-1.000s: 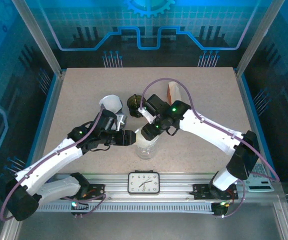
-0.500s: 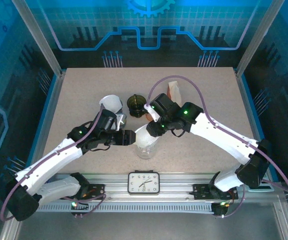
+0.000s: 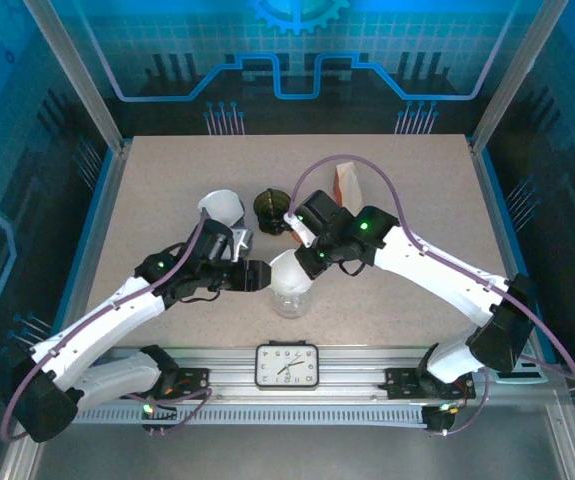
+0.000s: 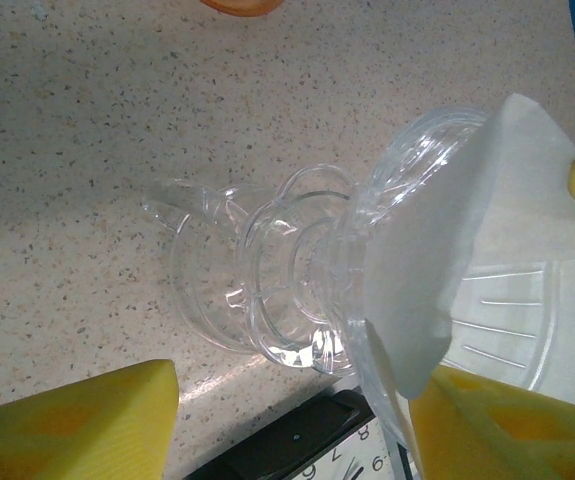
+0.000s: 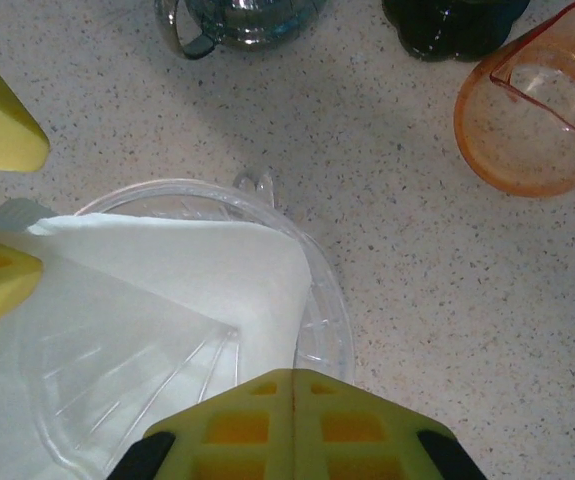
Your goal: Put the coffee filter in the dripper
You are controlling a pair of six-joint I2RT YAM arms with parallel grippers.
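Squinting at the lower left, I made out one filter (image 5: pixel 167 270) half inside one dripper (image 5: pixel 324 322), its edge cut off; right gripper (image 5: pixel 292 398) pinched it, left gripper (image 3: pixel 264 277) stood open alongside.

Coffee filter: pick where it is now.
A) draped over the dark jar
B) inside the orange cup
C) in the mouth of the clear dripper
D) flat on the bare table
C: the right wrist view shows the white coffee filter lying inside the rim of the clear dripper.
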